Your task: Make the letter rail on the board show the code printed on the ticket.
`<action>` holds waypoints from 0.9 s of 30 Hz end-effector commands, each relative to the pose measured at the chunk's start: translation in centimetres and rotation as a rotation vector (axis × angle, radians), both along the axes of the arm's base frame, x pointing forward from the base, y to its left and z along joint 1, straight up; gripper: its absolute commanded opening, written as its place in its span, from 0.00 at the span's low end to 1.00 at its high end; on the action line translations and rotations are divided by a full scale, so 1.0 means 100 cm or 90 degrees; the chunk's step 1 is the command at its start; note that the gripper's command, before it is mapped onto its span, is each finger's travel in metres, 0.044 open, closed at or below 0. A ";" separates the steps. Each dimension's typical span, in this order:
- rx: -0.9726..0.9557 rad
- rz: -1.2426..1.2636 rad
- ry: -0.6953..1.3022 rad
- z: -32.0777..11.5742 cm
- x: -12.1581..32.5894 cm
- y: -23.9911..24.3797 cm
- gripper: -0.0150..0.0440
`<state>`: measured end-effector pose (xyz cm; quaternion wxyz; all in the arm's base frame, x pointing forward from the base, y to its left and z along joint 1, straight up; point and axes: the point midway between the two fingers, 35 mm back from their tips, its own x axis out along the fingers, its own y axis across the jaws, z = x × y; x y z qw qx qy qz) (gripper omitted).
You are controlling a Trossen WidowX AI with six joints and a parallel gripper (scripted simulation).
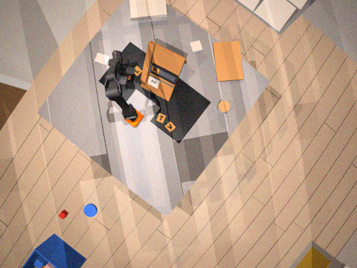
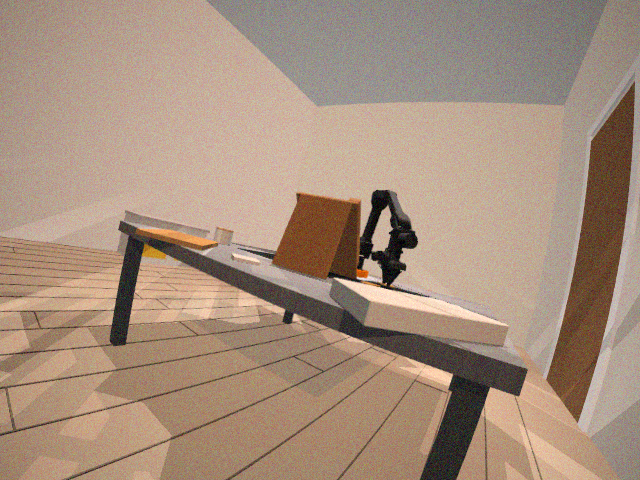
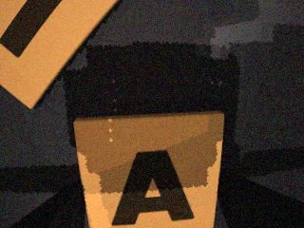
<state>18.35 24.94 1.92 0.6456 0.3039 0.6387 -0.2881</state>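
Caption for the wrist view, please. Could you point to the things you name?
The gripper closed on the A tile [image 1: 129,77] [image 3: 154,176], a second letter tile [image 1: 138,70] [image 3: 47,52] lying beside it.

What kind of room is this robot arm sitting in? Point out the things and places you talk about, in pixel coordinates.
Probably a playroom or activity room, though that's a guess: lettered tiles such as the T [image 1: 160,118] lie beside a board [image 1: 168,54] [image 2: 310,232] on a table, and a blue bin [image 1: 62,249] of colored pieces stands on the plank floor.

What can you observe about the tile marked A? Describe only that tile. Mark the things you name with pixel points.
The A tile [image 1: 129,77] [image 3: 154,138] is a flat, square-looking, light orange-brown piece, wood-like, with a bold black capital on its face. It lies face up on the dark mat, partly shadowed, held between the jaws. Another tile lies close by, apart from it.
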 end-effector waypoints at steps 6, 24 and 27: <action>0.001 -0.003 -0.003 0.005 0.000 0.000 0.25; 0.001 -0.003 -0.003 0.013 -0.002 -0.001 0.25; 0.001 -0.003 -0.003 0.014 -0.002 -0.001 0.25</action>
